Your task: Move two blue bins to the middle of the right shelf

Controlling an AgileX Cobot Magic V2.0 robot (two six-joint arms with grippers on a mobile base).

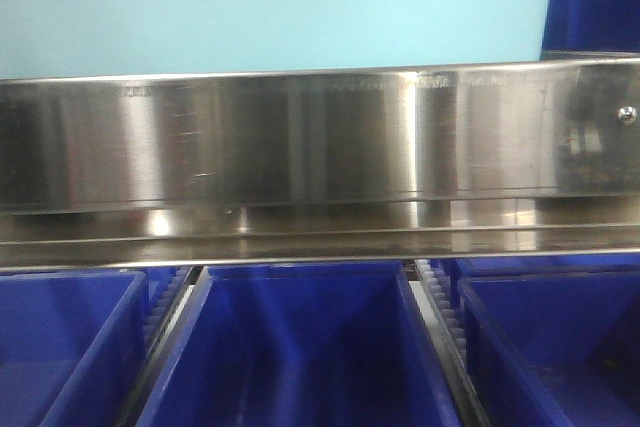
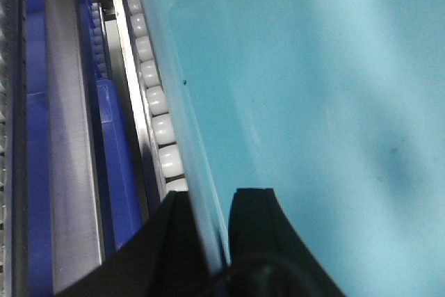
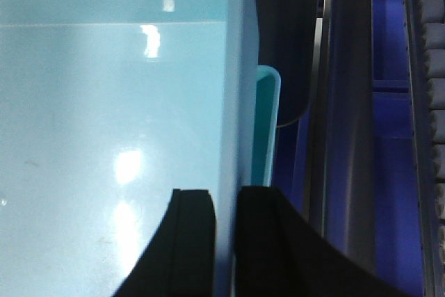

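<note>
At the brushed-steel shelf rail (image 1: 320, 137), left gripper (image 2: 212, 198) and right gripper (image 3: 226, 194) each pinch the pale turquoise plastic bin (image 1: 270, 7) by a wall; likely mid-carry, and the next move needs level, synchronised travel.

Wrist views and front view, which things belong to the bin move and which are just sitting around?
Job: light blue bin; left gripper and right gripper clamped on it; second light blue bin beside it.
Just there: dark blue bins; steel shelf rail; white rollers.

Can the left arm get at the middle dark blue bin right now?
Probably not. The left gripper is clamped on the wall of the light blue bin, so it is occupied, and a steel rail crosses above the dark blue bin.
</note>
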